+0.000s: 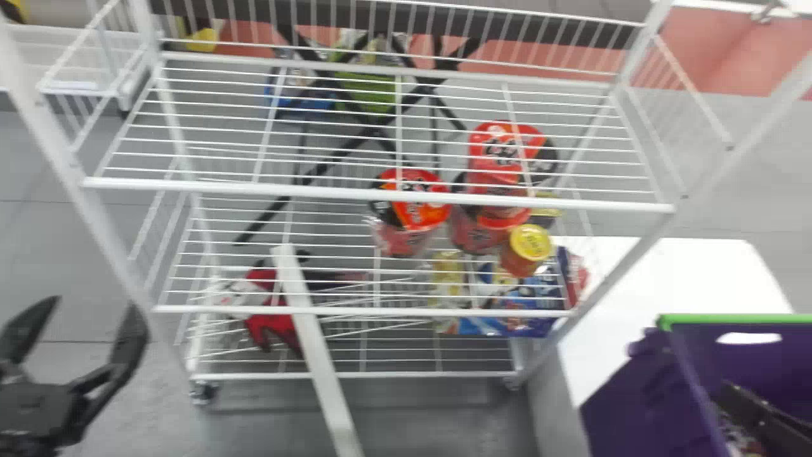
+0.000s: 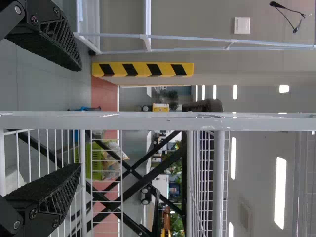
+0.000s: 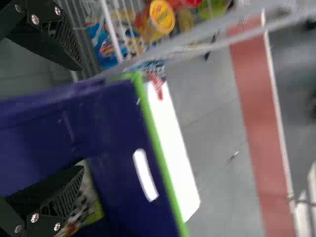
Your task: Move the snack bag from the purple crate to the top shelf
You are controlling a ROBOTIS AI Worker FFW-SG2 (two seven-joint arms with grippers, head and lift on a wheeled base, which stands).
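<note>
In the head view the left gripper [image 1: 79,330] stands open at the left, beside the rack's post; its open fingers show in the left wrist view [image 2: 80,117] too. The right gripper [image 1: 764,422] is over the purple crate [image 1: 641,406] at the bottom right. From its wrist, the right gripper [image 3: 82,118] is open with nothing between its fingers; one finger overlaps the crate [image 3: 123,173], where a snack bag [image 3: 94,197] with yellow-green and checkered parts lies partly hidden behind that finger. The top shelf [image 1: 380,195] is a white wire shelf.
Red-topped packages [image 1: 415,203], a yellow-lidded jar [image 1: 530,244] and blue bags [image 1: 507,311] are on lower rack levels. A red item [image 1: 273,317] lies low at the left. The crate stands on a white table [image 1: 704,273] right of the rack's post.
</note>
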